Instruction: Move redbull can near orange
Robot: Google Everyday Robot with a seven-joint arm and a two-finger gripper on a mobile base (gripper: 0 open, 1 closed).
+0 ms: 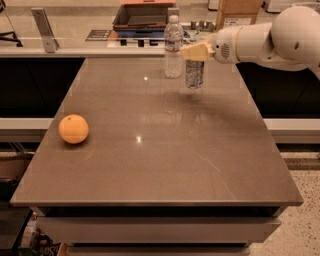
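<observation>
The redbull can [194, 74] is a slim silver-grey can with dark markings. It hangs a little above the back of the brown table [165, 155], just right of a clear water bottle. My gripper [195, 52] comes in from the right on a white arm and is shut on the can's top, with its tan fingers [191, 51] around the can's side below the lid. The orange [73, 128] is round and bright and rests near the table's left edge, far to the front left of the can.
A clear plastic water bottle [173, 46] stands upright at the table's back edge, just left of the can. Behind the table runs a counter with a dark tray [142, 15] and a cardboard box [239, 11].
</observation>
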